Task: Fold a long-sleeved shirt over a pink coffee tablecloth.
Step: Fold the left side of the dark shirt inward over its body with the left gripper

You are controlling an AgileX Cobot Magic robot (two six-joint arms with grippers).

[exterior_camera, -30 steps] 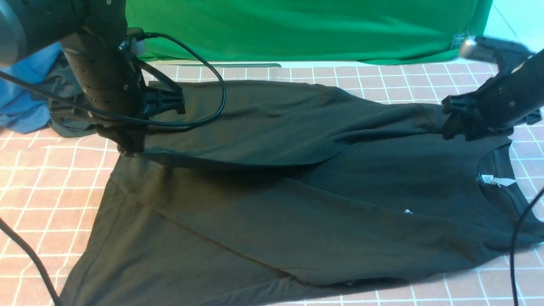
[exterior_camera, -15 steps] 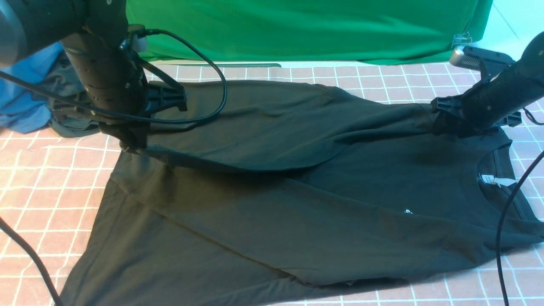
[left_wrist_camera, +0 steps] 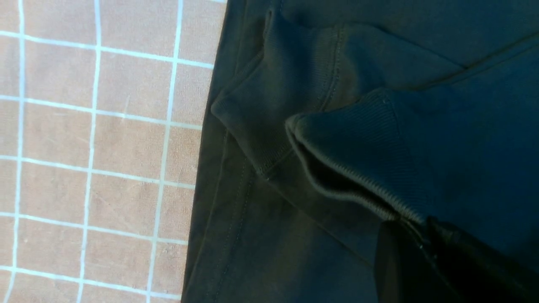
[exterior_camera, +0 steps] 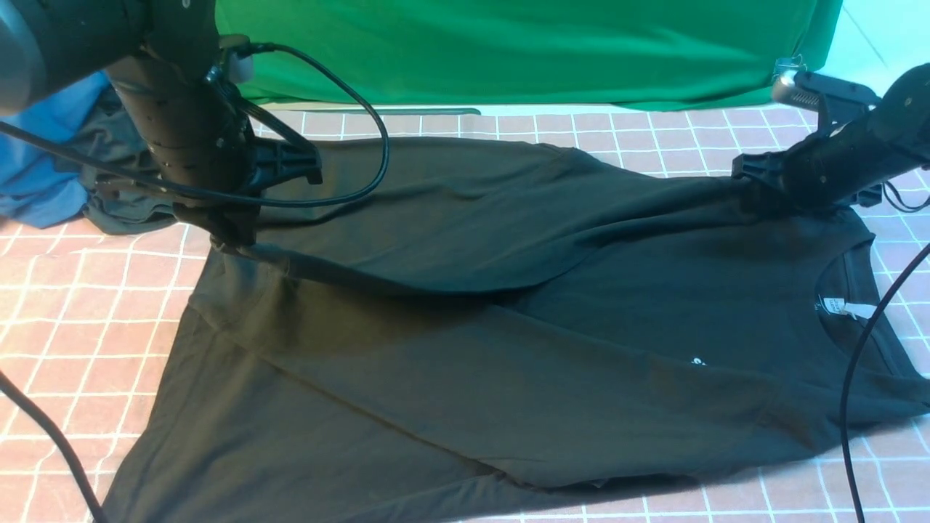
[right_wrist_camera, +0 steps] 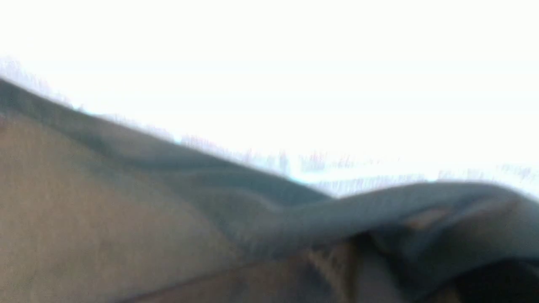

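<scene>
Front view: long-sleeved shirt (exterior_camera: 508,363) lies spread on the pink coffee tablecloth (exterior_camera: 73,327), collar toward the right, far side lifted over the body. Left pincer (exterior_camera: 231,243) is clamped tight on a ribbed edge (left_wrist_camera: 358,143) of the shirt. Right pincer (exterior_camera: 755,196) sits at the shoulder end; cannot tell whether it grips, wrist view blurred. Judgement: lower both ends together, fold taut, edge parallel to the side seam; release only once the cloth rests. Containers: none seen.

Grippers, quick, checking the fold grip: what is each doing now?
Left gripper: shut on the long-sleeved shirt's cuff.
Right gripper: at the shirt's shoulder; cannot tell whether it grips.
</scene>
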